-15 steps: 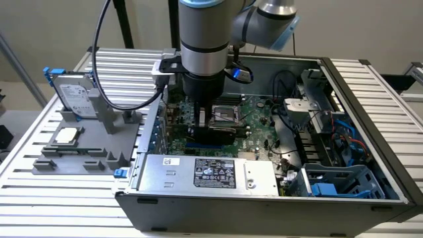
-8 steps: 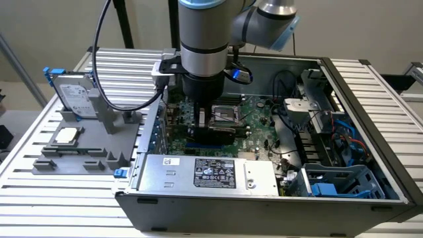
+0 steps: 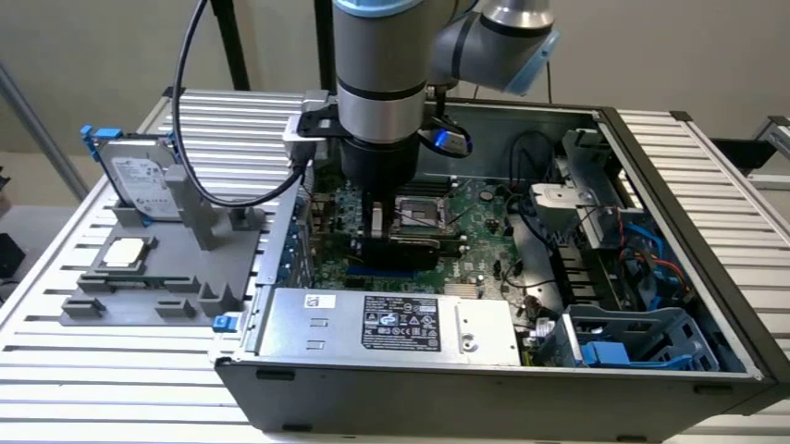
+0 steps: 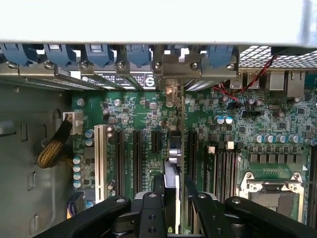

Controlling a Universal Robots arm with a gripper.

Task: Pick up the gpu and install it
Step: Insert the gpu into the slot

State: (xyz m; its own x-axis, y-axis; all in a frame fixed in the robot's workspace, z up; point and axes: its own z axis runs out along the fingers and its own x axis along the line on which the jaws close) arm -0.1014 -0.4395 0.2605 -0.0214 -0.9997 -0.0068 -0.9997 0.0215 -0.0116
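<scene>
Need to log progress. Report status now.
Gripper shut on gpu, inside the computer case. Gpu upright, edge-on over motherboard slots. Nothing seen blocking.

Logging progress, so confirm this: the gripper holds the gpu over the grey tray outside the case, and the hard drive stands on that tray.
Wrong place. In the exterior view the gripper holds the gpu inside the case, over the motherboard; the wrist view shows the card edge-on above the slots. The hard drive does stand on the tray.

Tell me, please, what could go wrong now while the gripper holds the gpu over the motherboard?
1. The gpu, held edge-on by the gripper, might miss its slot and scrape the motherboard.
2. Its bracket end sits near the blue clips and could catch there.
3. The yellow-sleeved cable lies close to the slots.
</scene>
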